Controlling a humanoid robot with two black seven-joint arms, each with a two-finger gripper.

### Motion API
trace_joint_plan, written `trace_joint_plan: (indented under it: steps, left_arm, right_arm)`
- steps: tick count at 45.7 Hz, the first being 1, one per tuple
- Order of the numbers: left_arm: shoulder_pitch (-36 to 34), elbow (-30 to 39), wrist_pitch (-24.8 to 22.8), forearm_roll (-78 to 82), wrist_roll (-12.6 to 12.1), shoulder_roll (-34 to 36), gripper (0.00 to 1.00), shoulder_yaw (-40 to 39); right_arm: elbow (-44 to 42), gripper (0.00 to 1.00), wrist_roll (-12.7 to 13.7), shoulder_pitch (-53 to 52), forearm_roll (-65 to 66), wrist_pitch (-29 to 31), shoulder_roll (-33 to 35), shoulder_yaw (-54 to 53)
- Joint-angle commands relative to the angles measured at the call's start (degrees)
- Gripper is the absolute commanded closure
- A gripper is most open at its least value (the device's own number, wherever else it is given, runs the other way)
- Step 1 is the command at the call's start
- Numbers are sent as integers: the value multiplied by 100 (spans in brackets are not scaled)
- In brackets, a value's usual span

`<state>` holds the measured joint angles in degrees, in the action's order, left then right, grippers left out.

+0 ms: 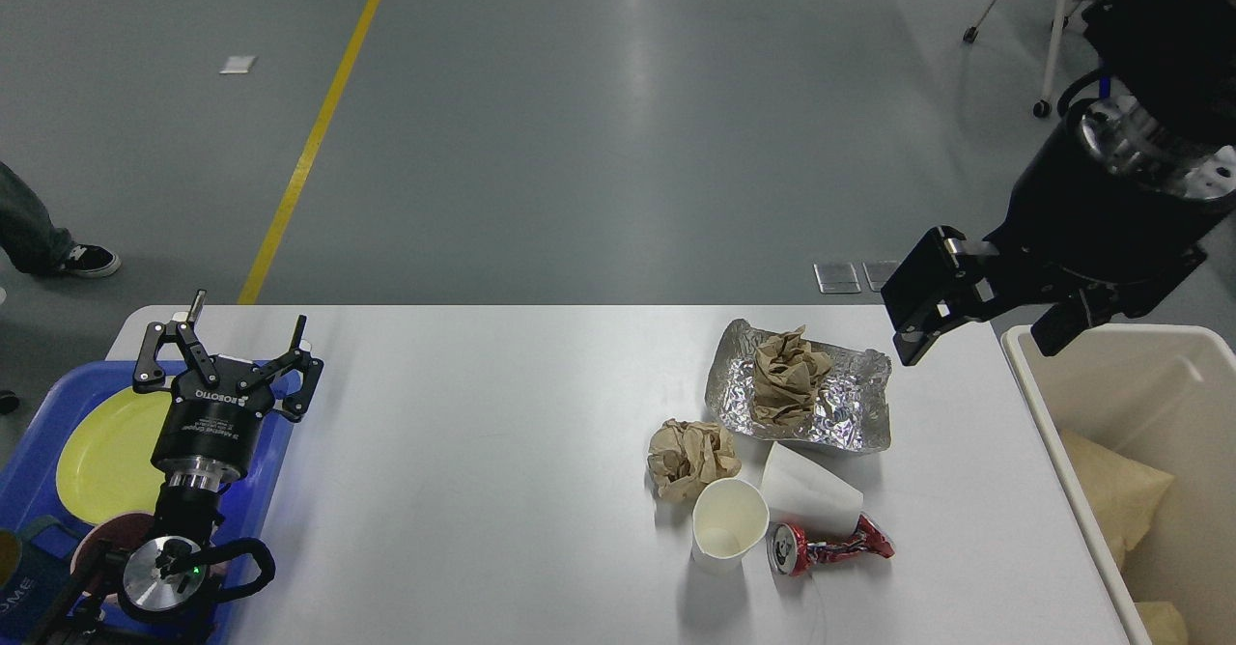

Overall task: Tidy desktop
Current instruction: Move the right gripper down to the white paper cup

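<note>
The white desktop [483,433] carries a cluster of rubbish at its right half: a crumpled foil tray [855,418] holding a brown paper wad [787,375], a second brown paper wad [688,457], an upright paper cup [726,519], a tipped paper cup [809,495] and a crushed red can [835,546]. My left gripper [249,322] is open and empty above the blue tray at the far left. My right gripper [917,312] hovers above the desktop's far right edge, just right of the foil tray, with nothing seen in it; its fingers are dark and spread wide open.
A blue tray [275,452] at the left edge holds a yellow plate [101,452], a dark red bowl [116,534] and a mug [14,577]. A beige bin [1048,423] stands off the right end with brown paper bags [1120,495] inside. A person's shoe [87,261] is on the floor at left.
</note>
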<state>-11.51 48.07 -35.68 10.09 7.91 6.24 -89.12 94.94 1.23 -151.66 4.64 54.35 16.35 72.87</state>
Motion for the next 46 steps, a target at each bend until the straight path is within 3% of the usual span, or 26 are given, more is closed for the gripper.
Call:
trace_joint_plan:
  steps: [1,17,31,37,46]
  left_arm:
    - [0,0,0,2,0,0,4,0]
    - [0,0,0,2,0,0,4,0]
    - [0,0,0,-7,0,0,4,0]
    - [0,0,0,2,0,0,4,0]
    - [0,0,0,2,0,0,4,0]
  right_arm:
    - [-81,0,0,189,1,-179,0,-10]
    - [-423,0,0,1103,-7,-865,44,8]
    - [-415,0,9,1850,-447,-1066,-132,-449]
    - [-415,1,18,2570,-456,-1646,-351,-748]
    - [-546,3,18,3590,-473,-2964,-527,-1003]
